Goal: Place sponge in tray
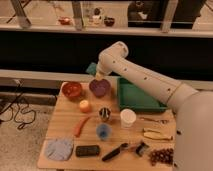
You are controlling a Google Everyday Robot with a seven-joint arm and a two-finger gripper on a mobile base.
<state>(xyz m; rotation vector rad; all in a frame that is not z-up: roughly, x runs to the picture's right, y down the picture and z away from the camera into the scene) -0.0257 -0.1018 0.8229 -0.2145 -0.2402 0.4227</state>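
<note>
A wooden worktop [65, 130] stands before a dark wall with a railing above. The gripper [95, 71] hangs over the back edge by the purple bowl [100, 87] — jaws closed on the teal sponge [91, 68], left of the green tray [137, 97].

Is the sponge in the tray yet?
No, the sponge is held up at the gripper, left of the tray.

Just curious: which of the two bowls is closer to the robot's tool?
The purple bowl, right below the tool carrying the sponge; the orange bowl sits farther left.
</note>
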